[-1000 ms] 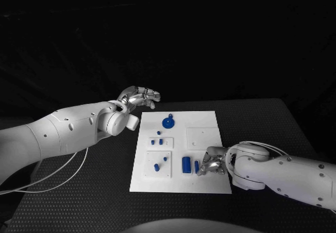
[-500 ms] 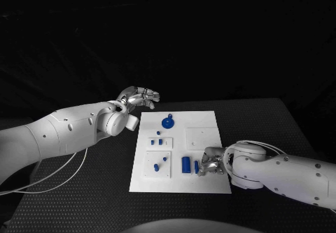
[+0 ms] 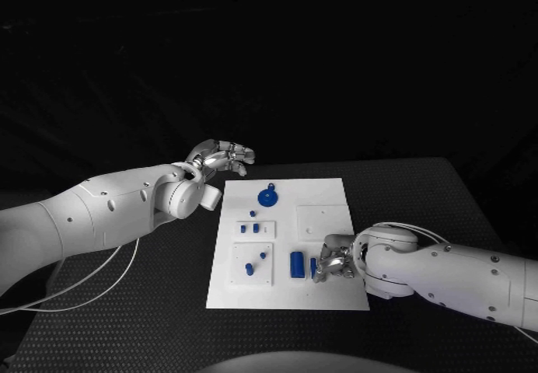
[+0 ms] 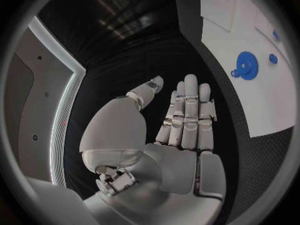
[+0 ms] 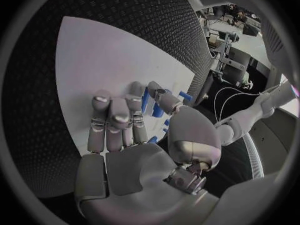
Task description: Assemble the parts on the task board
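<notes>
Fingers of the right hand (image 3: pixel 335 262) curl down onto the near right part of the task board (image 3: pixel 337 190), their tips at a small blue peg (image 3: pixel 312 266) that lies just right of the larger blue block (image 3: pixel 297 263); in the right wrist view the right hand (image 5: pixel 134 130) has its fingers bent over blue pieces on the white plate, but whether it actually pinches the peg I cannot tell. Left hand (image 3: pixel 221 158) hangs off the far left corner of the board, above the black table (image 3: pixel 146 287), holding nothing; the left wrist view shows this hand (image 4: pixel 169 125) flat, fingers straight and side by side, thumb apart from them. On the board, the blue gear (image 3: pixel 269 194) lies at the far end, and the left wrist view shows the same gear (image 4: pixel 246 65) with a small round blue piece (image 4: pixel 273 58) near it. Toward the middle sit two short blue pieces (image 3: pixel 250 228) in a raised white square, and nearer the robot another raised square carries two more blue pegs (image 3: pixel 256 262). A blank raised square (image 3: pixel 324 218) lies on the board's right side, beyond the right hand. White cables (image 3: pixel 78 284) loop on the table under the left arm.
</notes>
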